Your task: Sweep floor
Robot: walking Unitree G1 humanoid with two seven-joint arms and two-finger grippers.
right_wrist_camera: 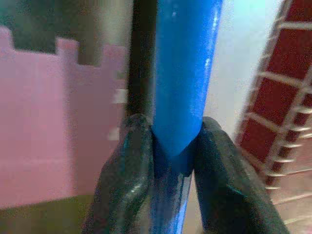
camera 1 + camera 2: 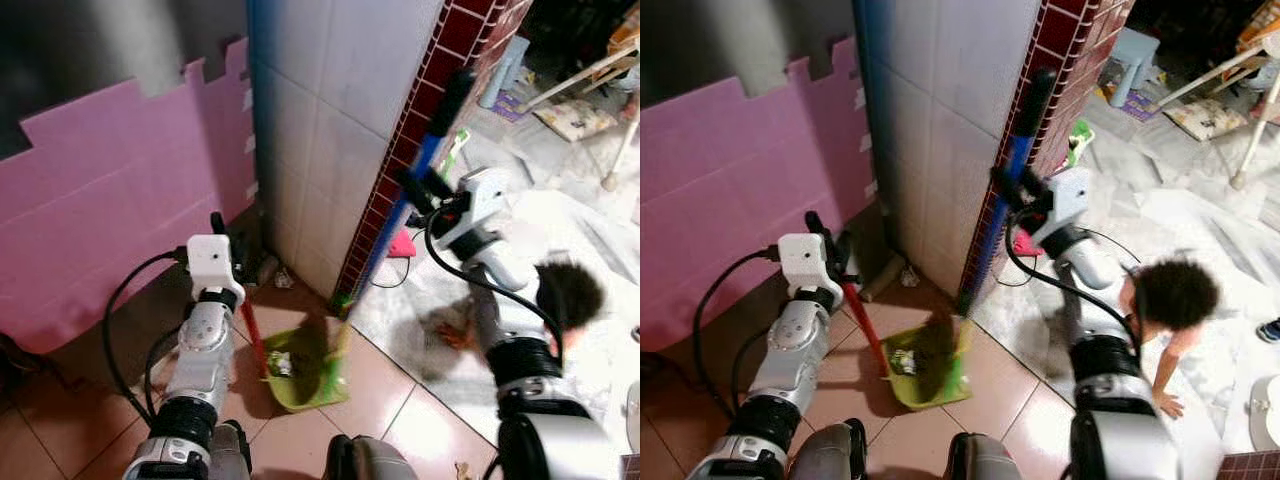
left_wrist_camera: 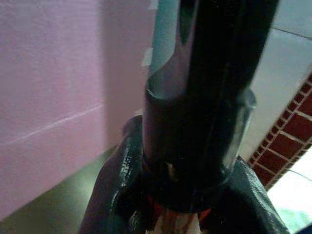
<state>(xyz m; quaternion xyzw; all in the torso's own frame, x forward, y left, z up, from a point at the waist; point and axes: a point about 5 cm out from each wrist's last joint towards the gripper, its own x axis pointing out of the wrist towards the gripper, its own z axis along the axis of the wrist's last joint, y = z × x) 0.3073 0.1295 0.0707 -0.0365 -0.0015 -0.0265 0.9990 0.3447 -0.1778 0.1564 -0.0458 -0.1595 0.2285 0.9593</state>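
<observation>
Right tool clamped on the broom: right wrist view has both fingers pressed against the blue shaft, no gap. Left tool closed on the dustpan handle; left wrist view shows the fingers around a dark tube with red just below the grip.

No readable writing or brand anywhere.

Broom: blue shaft, black top end, leaning up along the brick-red tile edge of the wall corner. Bristle end is down at the dustpan, plainly visible.

Dustpan: lime green, red handle, sitting on the brown floor tiles near centre, just near of the white wall. Some small debris inside.

Pink foam mat with a notched top edge stands against the left wall.

Right of the corner the floor is pale and bright. A child is bent over there, hand on the floor, just right of the right arm. White chair legs and a pale blue stool at far right.

Wrist views add only the grip detail; eye views give the layout.
</observation>
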